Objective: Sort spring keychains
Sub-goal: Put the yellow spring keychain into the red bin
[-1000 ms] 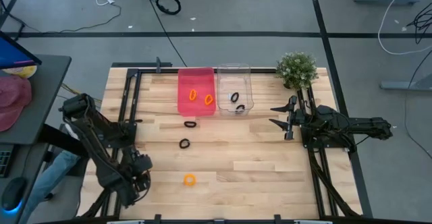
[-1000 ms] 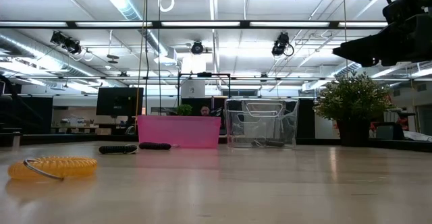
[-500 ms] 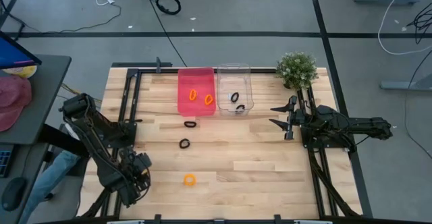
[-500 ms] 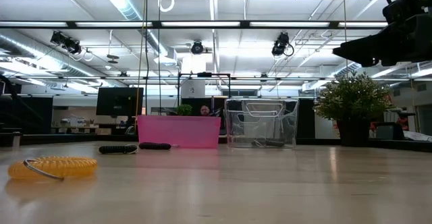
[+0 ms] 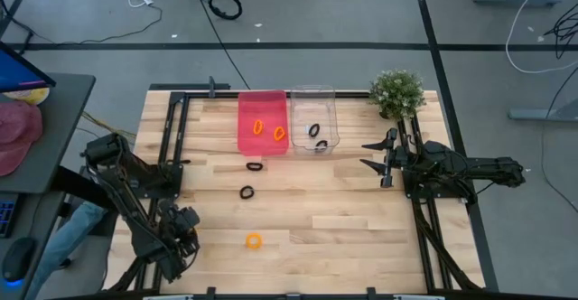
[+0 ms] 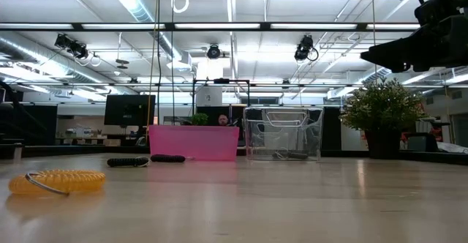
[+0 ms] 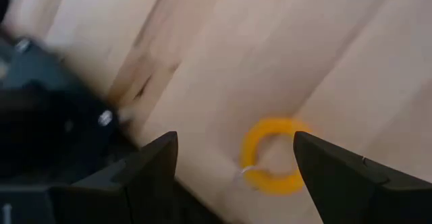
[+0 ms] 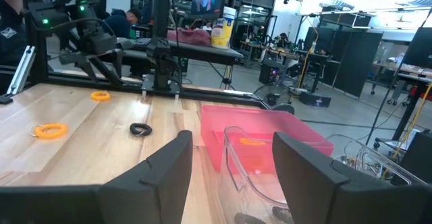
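Left end effector point(image 5: 185, 230) lower left of high view, fingers wide, empty, near orange keychain point(image 5: 254, 240) on tabletop point(image 5: 343, 219). Right end effector point(image 5: 377, 154) right of centre, partly spread, empty. Two black keychains point(image 5: 250, 179) mid-frame.

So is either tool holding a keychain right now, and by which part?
No, nothing is held. The left tool is open above the orange keychain on the table, not touching it. The right tool is open and empty beside the clear bin.
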Controlling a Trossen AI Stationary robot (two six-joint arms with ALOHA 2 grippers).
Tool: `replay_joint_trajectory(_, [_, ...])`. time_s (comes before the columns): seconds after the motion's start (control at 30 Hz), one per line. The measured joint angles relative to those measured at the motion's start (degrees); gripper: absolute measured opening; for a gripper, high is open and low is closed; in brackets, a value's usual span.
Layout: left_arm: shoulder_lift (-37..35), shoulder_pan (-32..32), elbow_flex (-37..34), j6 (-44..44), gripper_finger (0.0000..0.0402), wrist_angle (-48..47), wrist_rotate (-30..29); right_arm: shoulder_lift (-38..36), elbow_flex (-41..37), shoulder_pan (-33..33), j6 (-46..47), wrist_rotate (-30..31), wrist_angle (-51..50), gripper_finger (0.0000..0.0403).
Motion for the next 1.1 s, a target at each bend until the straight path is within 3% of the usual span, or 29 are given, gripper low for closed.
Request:
replay_joint_trajectory(0.53, [1.39, -3.79, -0.33, -8.01, 0.0297, 0.53, -1.04, -0.02, 0.0, -0.02, 0.0, 0.0, -0.02, 0.0208])
replay_joint_trajectory(0.67, [1.36, -3.69, -5.6, -8.03, 0.0283, 6.47, -0.17, -0.02, 0.0, -0.02, 0.0, 0.0, -0.02, 0.0208])
replay_joint_trajectory(0.83, [0.43, -2.39, -13.41, -8.07, 0.0258, 15.98, 6.42, -0.02, 0.0, 0.0, 0.0, 0.0, -0.02, 0.0208])
replay_joint_trajectory(1.1, [-3.54, -2.17, -14.22, -7.79, 0.022, 18.6, 2.25, -0.02, 0.0, 0.0, 0.01, 0.01, 0.0, 0.0208])
